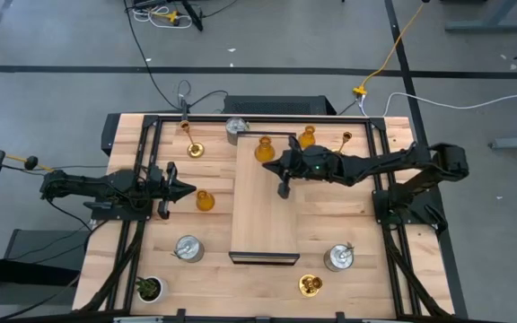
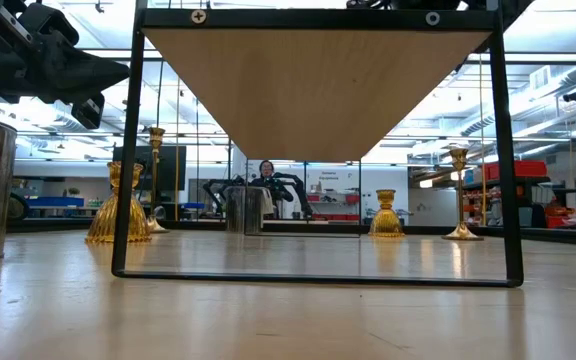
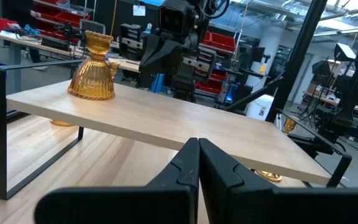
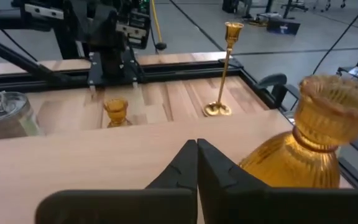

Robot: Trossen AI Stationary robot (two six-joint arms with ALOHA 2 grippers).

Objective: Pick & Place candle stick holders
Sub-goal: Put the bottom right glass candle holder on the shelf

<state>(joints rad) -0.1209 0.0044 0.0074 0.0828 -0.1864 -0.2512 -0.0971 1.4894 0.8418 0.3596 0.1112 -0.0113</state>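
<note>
Clenched, empty right pincer (image 4: 197,144) hovers over pale wooden shelf (image 1: 263,215) beside ribbed amber bell-shaped holder (image 4: 309,146); left pincer (image 3: 199,144) likewise clenched.

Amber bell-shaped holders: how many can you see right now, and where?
3. One amber holder stands on the raised shelf's far end, one on the table just beyond the shelf's right side, one left of the shelf by the left gripper. None appears hidden.

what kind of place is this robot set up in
Likely a robotics lab or workshop: shelving with red parts bins behind the wooden table, loose cables across a grey concrete floor, and a seated person at a workstation beyond.
</note>
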